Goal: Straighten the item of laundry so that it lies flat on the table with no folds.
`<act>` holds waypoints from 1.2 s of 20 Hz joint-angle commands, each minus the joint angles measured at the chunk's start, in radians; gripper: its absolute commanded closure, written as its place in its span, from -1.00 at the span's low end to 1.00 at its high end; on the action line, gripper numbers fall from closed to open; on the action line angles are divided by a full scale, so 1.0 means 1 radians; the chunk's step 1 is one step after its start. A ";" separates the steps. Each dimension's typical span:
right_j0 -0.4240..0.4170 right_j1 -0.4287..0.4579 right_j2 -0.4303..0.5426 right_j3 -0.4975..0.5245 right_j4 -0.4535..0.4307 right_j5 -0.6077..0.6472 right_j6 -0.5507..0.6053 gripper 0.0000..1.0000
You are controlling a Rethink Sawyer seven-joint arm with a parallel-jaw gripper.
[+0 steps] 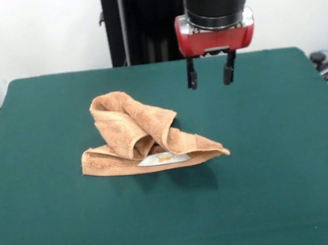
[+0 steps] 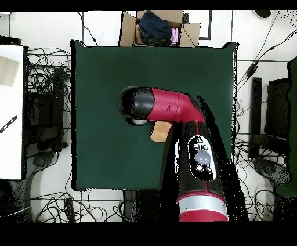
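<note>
An orange-tan towel point(image 1: 145, 140), the item of laundry, lies crumpled and folded over itself near the middle of the dark green table point(image 1: 280, 179). A small white label point(image 1: 164, 158) peeks out at its front edge. My gripper point(image 1: 210, 71) hangs open above the table, behind and to the right of the towel, holding nothing. Seen from overhead, the red arm point(image 2: 174, 107) covers most of the towel; only a small tan patch point(image 2: 160, 131) shows below it, and the gripper itself is hidden under the arm's head.
A cardboard box point(image 2: 159, 26) with dark and pink cloth stands beyond the table's top edge in the overhead view. Cables and equipment point(image 2: 43, 110) lie on the floor on both sides. A white table point(image 2: 11, 110) stands at the left.
</note>
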 commanded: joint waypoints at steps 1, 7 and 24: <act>-0.052 -0.004 0.094 0.004 -0.043 0.076 -0.086 -1.00; -0.113 -0.006 0.118 0.042 -0.041 0.057 -0.112 -1.00; -0.173 -0.061 0.127 0.168 -0.122 -0.021 -0.087 -1.00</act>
